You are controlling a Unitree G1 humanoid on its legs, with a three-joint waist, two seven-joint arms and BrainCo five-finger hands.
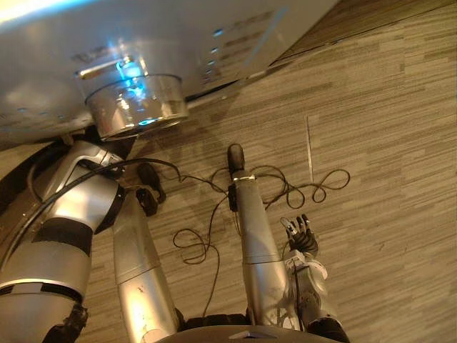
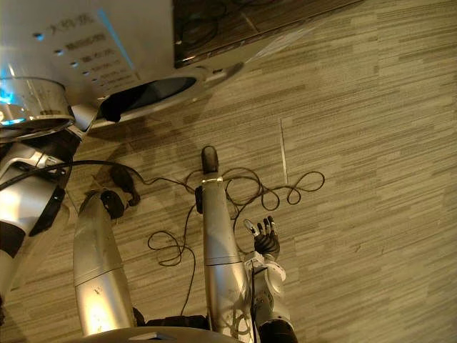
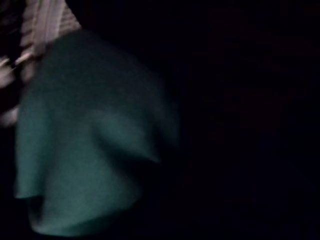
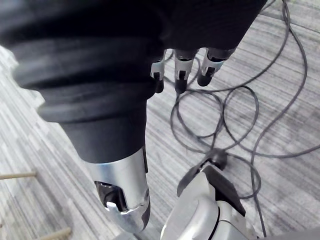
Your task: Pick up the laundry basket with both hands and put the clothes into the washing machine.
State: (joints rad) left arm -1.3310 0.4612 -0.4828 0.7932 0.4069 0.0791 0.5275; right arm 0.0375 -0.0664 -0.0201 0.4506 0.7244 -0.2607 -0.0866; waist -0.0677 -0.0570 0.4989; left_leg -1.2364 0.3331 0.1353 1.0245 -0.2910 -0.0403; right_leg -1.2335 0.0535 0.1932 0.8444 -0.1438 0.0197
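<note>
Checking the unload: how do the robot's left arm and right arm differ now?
The silver-grey left arm reaches up to the white washing machine; the right arm hangs low over the wood-look floor. Left arm's wrist view shows teal cloth in darkness; right hand is open, empty.

The washing machine (image 1: 178, 43) has a smooth, glossy front, and the floor (image 1: 385, 143) shows matt planks with wood grain. The green cloth (image 3: 90, 140) looks soft and matt. The right hand (image 4: 178, 72) has shiny metal fingers and a matt ribbed cover.
</note>
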